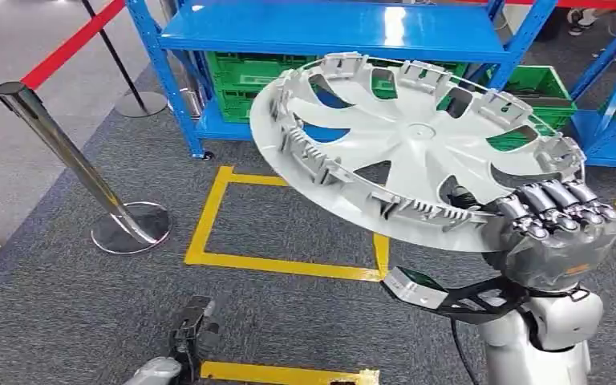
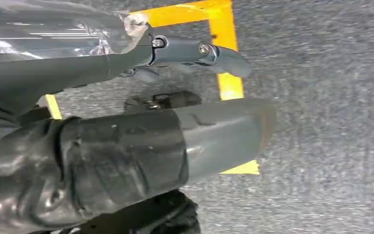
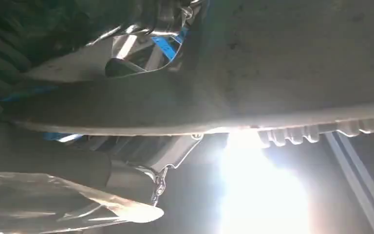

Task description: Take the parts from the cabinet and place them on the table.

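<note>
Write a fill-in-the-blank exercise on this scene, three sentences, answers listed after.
1. The right robot hand grips the rim of a grey ____.
2. The shelving rack behind it is painted ____.
3. The crates on the rack's lower shelf are ____.

Missing words: wheel cover; blue; green.

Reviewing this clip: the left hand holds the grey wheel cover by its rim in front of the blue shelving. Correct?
Not quite: the head view shows the right hand gripping the wheel cover by its rim, in front of the blue shelving. The left hand hangs over the floor.
</note>
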You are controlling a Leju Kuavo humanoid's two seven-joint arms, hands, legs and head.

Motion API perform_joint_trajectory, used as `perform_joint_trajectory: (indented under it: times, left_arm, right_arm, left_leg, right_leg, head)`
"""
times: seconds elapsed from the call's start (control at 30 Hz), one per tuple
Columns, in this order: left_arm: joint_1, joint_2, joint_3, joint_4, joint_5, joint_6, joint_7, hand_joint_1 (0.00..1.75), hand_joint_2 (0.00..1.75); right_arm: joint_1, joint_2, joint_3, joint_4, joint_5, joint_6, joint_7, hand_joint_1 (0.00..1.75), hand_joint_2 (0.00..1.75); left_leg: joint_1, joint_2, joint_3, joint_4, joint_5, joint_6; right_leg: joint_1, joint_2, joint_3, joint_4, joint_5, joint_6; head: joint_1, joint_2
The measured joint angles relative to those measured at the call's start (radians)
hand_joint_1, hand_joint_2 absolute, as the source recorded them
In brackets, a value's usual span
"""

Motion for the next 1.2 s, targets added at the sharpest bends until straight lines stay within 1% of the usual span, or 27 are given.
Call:
perform_joint_trajectory:
  times: [0.03, 0.07, 0.1, 0.13, 0.17, 0.2, 0.23, 0.27, 0.3, 0.33, 0.37, 0.4, 0.43, 0.47, 0.5, 0.53, 0.57, 0.6, 0.63, 0.7, 0.73, 0.77, 0.87, 0.93, 1.07, 1.13, 1.2]
  left_arm:
    - [0.0, 0.0, 0.0, 0.0, 0.0, 0.0, 0.001, 0.0, 0.0]
    - [0.0, -0.001, 0.0, 0.0, 0.0, 0.0, 0.001, 0.0, 0.0]
    - [0.0, -0.002, 0.0, 0.0, -0.001, 0.0, 0.001, 0.0, 0.0]
    - [0.0, -0.002, -0.001, 0.0, -0.002, -0.001, 0.002, 0.0, 0.0]
    - [-0.001, -0.002, -0.001, 0.0, -0.002, -0.001, 0.002, 0.0, 0.0]
    - [0.0, -0.002, -0.001, 0.0, -0.002, -0.001, 0.003, 0.0, 0.0]
    - [0.002, -0.002, -0.001, 0.0, -0.002, -0.001, 0.003, 0.0, 0.0]
    - [0.002, 0.0, -0.001, 0.0, -0.002, -0.001, 0.003, 0.0, 0.0]
    - [0.002, 0.0, -0.001, 0.0, -0.003, -0.001, 0.005, 0.0, 0.0]
    - [0.002, 0.001, -0.002, 0.0, -0.003, -0.003, 0.006, 0.0, 0.0]
    - [0.002, 0.002, -0.002, 0.0, -0.003, -0.004, 0.006, 0.0, 0.0]
    - [0.004, 0.002, -0.002, 0.0, -0.003, -0.004, 0.01, 0.0, 0.0]
    - [0.005, 0.002, -0.002, 0.0, -0.006, -0.004, 0.012, 0.0, 0.0]
    - [0.006, 0.003, -0.003, 0.0, -0.006, -0.004, 0.012, 0.0, 0.0]
    - [0.006, 0.003, -0.003, 0.0, -0.009, -0.004, 0.012, 0.0, 0.0]
    - [0.005, 0.004, -0.003, 0.0, -0.009, -0.004, 0.012, 0.0, 0.0]
    - [0.004, 0.005, -0.003, 0.0, -0.01, -0.004, 0.012, 0.0, 0.0]
    - [0.003, 0.005, -0.004, 0.0, -0.012, -0.004, 0.012, 0.0, 0.0]
    - [0.002, 0.005, -0.005, 0.0, -0.015, -0.004, 0.012, 0.0, 0.0]
    - [0.004, 0.006, -0.008, 0.0, -0.018, -0.004, 0.013, 0.0, 0.0]
    - [0.005, 0.006, -0.009, 0.0, -0.018, -0.005, 0.013, 0.0, 0.0]
    - [0.006, 0.006, -0.009, 0.0, -0.018, -0.005, 0.015, 0.0, 0.0]
    - [0.005, 0.006, -0.01, 0.0, -0.018, -0.006, 0.014, 0.0, 0.0]
    - [0.005, 0.006, -0.01, 0.0, -0.018, -0.006, 0.014, 0.0, 0.0]
    - [0.005, 0.006, -0.01, 0.0, -0.018, -0.007, 0.014, 0.0, 0.0]
    - [0.005, 0.006, -0.01, 0.0, -0.018, -0.007, 0.014, 0.0, 0.0]
    - [0.005, 0.006, -0.01, 0.0, -0.018, -0.007, 0.014, 0.0, 0.0]
  right_arm:
    - [0.0, 0.0, 0.0, 0.0, 0.0, 0.0, 0.0, 1.75, 1.75]
    - [-0.001, 0.0, 0.0, 0.0, 0.0, 0.0, 0.0, 1.75, 1.75]
    - [-0.004, 0.0, 0.0, 0.0, 0.0, 0.0, 0.001, 1.75, 1.75]
    - [-0.006, 0.0, 0.001, 0.0, 0.0, 0.0, 0.001, 1.75, 1.75]
    - [-0.006, 0.0, 0.001, 0.001, 0.0, 0.0, 0.002, 1.75, 1.75]
    - [-0.005, 0.0, 0.001, 0.002, 0.0, 0.0, 0.003, 1.75, 1.75]
    - [-0.005, 0.0, 0.001, 0.002, 0.0, 0.0, 0.003, 1.75, 1.75]
    - [-0.006, 0.0, 0.001, 0.002, 0.0, 0.0, 0.003, 1.75, 1.75]
    - [-0.008, 0.0, 0.001, 0.004, 0.0, 0.0, 0.003, 1.75, 1.75]
    - [-0.008, 0.0, 0.001, 0.004, 0.0, 0.0, 0.003, 1.75, 1.75]
    - [-0.008, 0.0, 0.001, 0.005, 0.0, 0.0, 0.003, 1.75, 1.75]
    - [-0.008, 0.0, 0.001, 0.005, 0.0, 0.0, 0.004, 1.75, 1.75]
    - [-0.008, 0.0, 0.001, 0.008, 0.0, 0.0, 0.006, 1.75, 1.75]
    - [-0.008, 0.0, 0.001, 0.008, 0.0, 0.0, 0.008, 1.75, 1.75]
    - [-0.008, 0.0, 0.001, 0.009, 0.0, 0.0, 0.01, 1.75, 1.75]
    - [-0.008, 0.0, 0.001, 0.01, 0.0, 0.0, 0.011, 1.75, 1.75]
    - [-0.008, 0.0, 0.001, 0.01, 0.0, 0.0, 0.013, 1.75, 1.75]
    - [-0.008, 0.0, 0.001, 0.01, 0.0, 0.0, 0.015, 1.75, 1.75]
    - [-0.011, 0.0, 0.001, 0.01, 0.0, 0.0, 0.016, 1.75, 1.75]
    - [-0.011, 0.0, 0.002, 0.012, 0.0, 0.0, 0.016, 1.75, 1.75]
    - [-0.011, -0.001, 0.002, 0.013, 0.0, 0.0, 0.016, 1.75, 1.75]
    - [-0.011, -0.001, 0.002, 0.013, 0.0, 0.0, 0.016, 1.75, 1.75]
    - [-0.012, -0.001, 0.002, 0.013, 0.0, 0.0, 0.016, 1.75, 1.75]
    - [-0.013, -0.002, 0.002, 0.013, 0.0, 0.0, 0.016, 1.75, 1.75]
    - [-0.013, -0.002, 0.003, 0.013, 0.0, 0.0, 0.017, 1.75, 1.75]
    - [-0.013, -0.002, 0.007, 0.015, 0.0, 0.0, 0.028, 1.75, 1.75]
    - [-0.013, -0.002, 0.011, 0.016, 0.0, 0.0, 0.039, 1.75, 1.75]
  left_leg:
    - [-0.002, 0.0, -0.006, 0.0, 0.008, -0.002]
    - [-0.002, -0.001, -0.011, 0.001, 0.015, -0.005]
    - [-0.01, -0.001, -0.019, 0.004, 0.02, -0.01]
    - [-0.008, 0.0, -0.02, 0.006, 0.028, -0.014]
    - [-0.006, 0.0, -0.024, 0.006, 0.036, -0.02]
    - [-0.004, 0.001, -0.027, 0.005, 0.044, -0.027]
    - [-0.006, 0.001, -0.027, 0.004, 0.049, -0.033]
    - [-0.004, 0.0, -0.033, 0.007, 0.045, -0.036]
    - [-0.003, -0.002, -0.043, 0.035, 0.005, -0.045]
    - [0.001, -0.002, -0.065, 0.099, -0.047, -0.051]
    - [0.004, -0.002, -0.09, 0.177, -0.095, -0.057]
    - [0.006, -0.002, -0.114, 0.257, -0.134, -0.061]
    - [0.007, -0.002, -0.124, 0.308, -0.147, -0.064]
    - [0.008, -0.002, -0.116, 0.311, -0.138, -0.064]
    - [0.008, -0.002, -0.083, 0.271, -0.112, -0.063]
    - [0.008, -0.002, -0.026, 0.183, -0.077, -0.06]
    - [0.008, -0.002, 0.026, 0.101, -0.052, -0.056]
    - [0.007, -0.002, 0.074, 0.016, -0.061, -0.048]
    - [0.001, -0.003, 0.086, 0.002, -0.061, -0.042]
    - [-0.002, -0.003, 0.078, -0.002, -0.057, -0.034]
    - [0.001, -0.003, 0.077, -0.006, -0.055, -0.036]
    - [0.001, -0.003, 0.076, -0.004, -0.055, -0.036]
    - [-0.003, -0.003, 0.071, -0.004, -0.049, -0.026]
    - [-0.004, -0.003, 0.067, -0.003, -0.047, -0.023]
    - [-0.006, -0.003, 0.062, -0.001, -0.044, -0.018]
    - [-0.006, -0.003, 0.06, -0.001, -0.042, -0.018]
    - [-0.007, -0.003, 0.058, 0.001, -0.042, -0.017]
  right_leg:
    - [0.002, 0.0, 0.059, -0.073, 0.019, -0.007]
    - [0.005, 0.0, 0.127, -0.165, 0.014, -0.015]
    - [0.01, -0.002, 0.195, -0.249, -0.022, -0.023]
    - [0.008, -0.002, 0.207, -0.283, -0.034, -0.022]
    - [0.011, 0.0, 0.201, -0.285, -0.036, -0.022]
    - [0.013, 0.001, 0.195, -0.281, -0.035, -0.024]
    - [0.011, 0.001, 0.191, -0.284, -0.027, -0.033]
    - [0.002, -0.003, 0.186, -0.291, -0.018, -0.038]
    - [0.003, -0.003, 0.184, -0.291, -0.011, -0.045]
    - [0.002, -0.004, 0.175, -0.291, -0.003, -0.051]
    - [0.003, -0.004, 0.167, -0.291, 0.002, -0.052]
    - [0.004, -0.004, 0.158, -0.29, 0.009, -0.052]
    - [0.004, -0.004, 0.149, -0.288, 0.016, -0.051]
    - [0.004, -0.004, 0.141, -0.286, 0.02, -0.05]
    - [0.004, -0.003, 0.132, -0.283, 0.024, -0.048]
    - [0.004, -0.003, 0.126, -0.279, 0.027, -0.046]
    - [0.004, -0.003, 0.123, -0.277, 0.028, -0.044]
    - [0.004, -0.003, 0.121, -0.275, 0.03, -0.041]
    - [0.008, -0.003, 0.114, -0.274, 0.034, -0.034]
    - [0.006, -0.004, 0.113, -0.275, 0.042, -0.023]
    - [0.01, -0.002, 0.11, -0.27, 0.036, -0.041]
    - [0.009, -0.003, 0.109, -0.271, 0.041, -0.049]
    - [0.006, -0.003, 0.109, -0.278, 0.05, -0.033]
    - [0.005, -0.002, 0.108, -0.284, 0.056, -0.023]
    - [0.003, -0.003, 0.103, -0.285, 0.061, -0.016]
    - [0.003, -0.003, 0.101, -0.285, 0.061, -0.015]
    - [0.001, -0.003, 0.102, -0.287, 0.065, -0.012]
  head:
    - [0.0, 0.0]
    - [0.0, 0.0]
    - [0.0, 0.0]
    - [-0.004, 0.0]
    - [-0.001, 0.0]
    - [-0.002, 0.0]
    - [-0.003, 0.0]
    - [-0.001, 0.0]
    - [-0.004, 0.0]
    - [-0.01, 0.0]
    - [-0.008, 0.0]
    - [-0.01, 0.0]
    - [-0.009, 0.0]
    - [-0.01, 0.0]
    - [-0.01, 0.0]
    - [-0.01, 0.0]
    - [-0.01, 0.0]
    - [-0.009, 0.0]
    - [-0.007, 0.0]
    - [-0.012, 0.0]
    - [-0.008, 0.0]
    - [-0.009, 0.0]
    - [-0.007, 0.0]
    - [-0.007, 0.0]
    - [-0.007, 0.0]
    - [-0.007, 0.0]
    - [-0.007, 0.0]
